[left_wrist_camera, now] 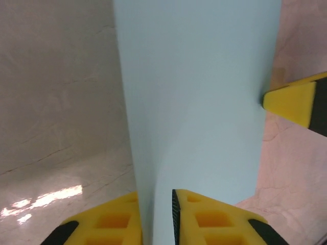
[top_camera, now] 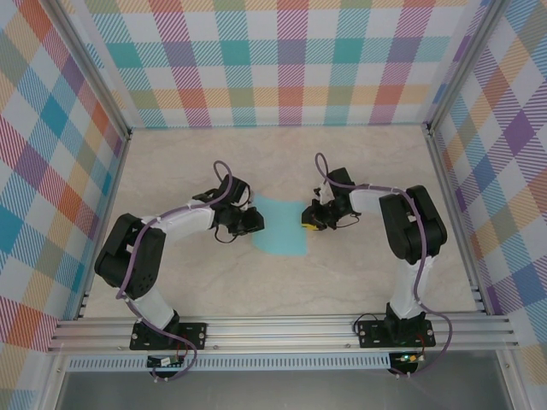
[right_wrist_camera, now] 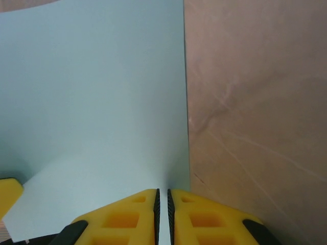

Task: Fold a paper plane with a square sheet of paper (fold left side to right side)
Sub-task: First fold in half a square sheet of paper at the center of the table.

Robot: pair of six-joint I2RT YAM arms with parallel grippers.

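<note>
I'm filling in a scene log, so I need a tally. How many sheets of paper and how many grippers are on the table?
square sheet of paper, turquoise: 1
Grippers with yellow fingers: 2, the left gripper and the right gripper
Total: 3
</note>
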